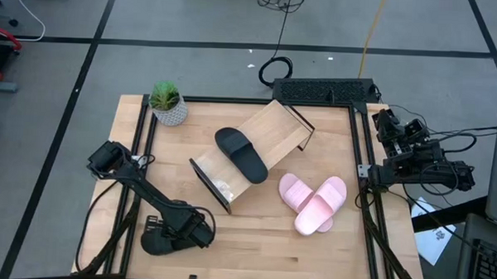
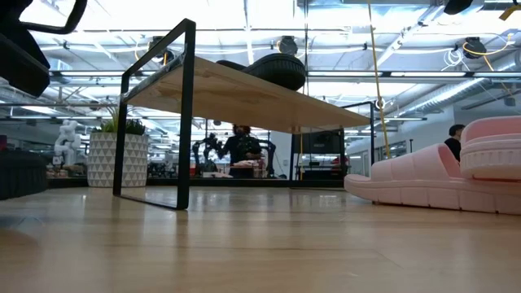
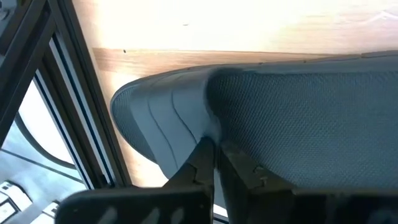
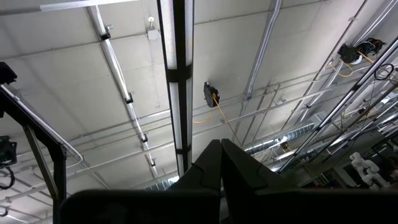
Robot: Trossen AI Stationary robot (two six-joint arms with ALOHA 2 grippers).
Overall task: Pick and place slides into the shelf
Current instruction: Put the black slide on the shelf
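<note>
Room: an open lab with a taped grey floor; in the low view a person stands at benches well beyond the table.
Table: pale wood in a dark frame, smooth and level — a sandal would likely slide on it if nudged.
Shelf: lies skewed near the table's middle, with one black slide resting on top of it.
Pink slides: a pair lying just beside the shelf, one overlapping the other.
Plant: a small pot at the far left corner, clear of the work.
Second black slide: at the near left edge, under the left gripper; its fingers are pressed together at the strap's edge — whether they grasp it, I cannot tell. Looks light and rubbery; the strap seems the best hold.
Right gripper: parked off the right edge, pointed at the ceiling, fingers closed on nothing.
</note>
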